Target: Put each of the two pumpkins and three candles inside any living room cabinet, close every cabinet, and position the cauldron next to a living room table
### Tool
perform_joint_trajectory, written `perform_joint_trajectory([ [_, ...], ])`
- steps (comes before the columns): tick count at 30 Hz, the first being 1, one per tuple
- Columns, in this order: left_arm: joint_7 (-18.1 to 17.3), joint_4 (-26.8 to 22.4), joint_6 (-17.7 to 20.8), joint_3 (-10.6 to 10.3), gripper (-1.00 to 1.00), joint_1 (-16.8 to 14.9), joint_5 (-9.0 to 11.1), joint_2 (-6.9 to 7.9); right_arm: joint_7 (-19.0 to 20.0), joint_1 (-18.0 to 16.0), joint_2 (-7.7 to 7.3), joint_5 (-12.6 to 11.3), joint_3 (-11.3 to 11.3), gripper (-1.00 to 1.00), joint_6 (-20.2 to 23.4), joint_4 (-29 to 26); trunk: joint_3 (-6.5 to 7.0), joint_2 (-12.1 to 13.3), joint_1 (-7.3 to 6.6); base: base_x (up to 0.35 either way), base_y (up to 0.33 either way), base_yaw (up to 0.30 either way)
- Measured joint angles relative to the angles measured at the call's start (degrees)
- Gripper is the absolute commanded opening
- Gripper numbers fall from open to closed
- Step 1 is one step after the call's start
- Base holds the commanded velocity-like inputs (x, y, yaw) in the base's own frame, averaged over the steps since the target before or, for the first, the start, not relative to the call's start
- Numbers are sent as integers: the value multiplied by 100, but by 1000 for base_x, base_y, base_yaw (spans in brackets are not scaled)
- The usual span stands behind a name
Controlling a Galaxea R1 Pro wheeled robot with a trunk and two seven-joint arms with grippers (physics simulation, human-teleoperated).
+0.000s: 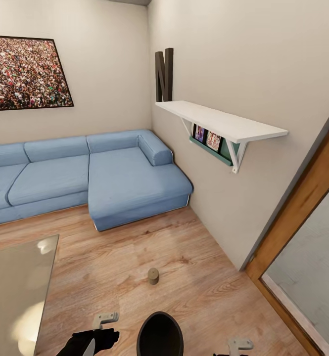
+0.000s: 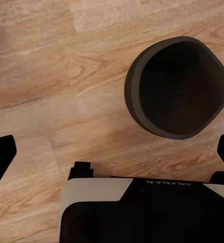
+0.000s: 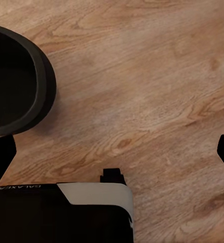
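**Cauldron on the floor between your arms**

Your cauldron [image 1: 160, 335] sits at bottom centre on the wood floor [image 1: 194, 277]; a candle [image 1: 153, 276] stands just above it, the glass desk [image 1: 16, 287] lower left. Both end effectors, left [image 2: 112, 152] and right [image 3: 112, 152], are spread wide, empty.

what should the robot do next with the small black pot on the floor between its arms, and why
Probably lower both open grippers toward the squat black cauldron, which stands on the wooden floor between the left gripper and right gripper, untouched. The grey glass-topped table lies close on the left, so a short shift would do. A small stubby candle stands just beyond.
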Motion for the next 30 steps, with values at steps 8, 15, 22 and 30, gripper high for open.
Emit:
perform_joint_trajectory([
  [8, -5, -103, 114, -26, 100, -25, -19, -98, -45, -18, 215, 0, 10, 100, 405, -42, 0, 0, 0, 0, 0, 0],
  [15, 3, -254, 1071, -28, 100, -615, -44, -228, -186, -960, 690, -31, 32, 100, 1441, 80, 1, 0, 0, 0, 0, 0],
  [22, 255, 87, 1184, -54, 100, -873, -85, -513, -532, -1375, 757, -126, 46, 100, 1530, 186, 0, 0, 0, 0, 0, 0],
  [30, 360, 72, 818, -111, 100, -898, -90, -557, -586, -1420, 770, -152, 64, 100, 1453, 318, 0, 0, 0, 0, 0, 0],
])
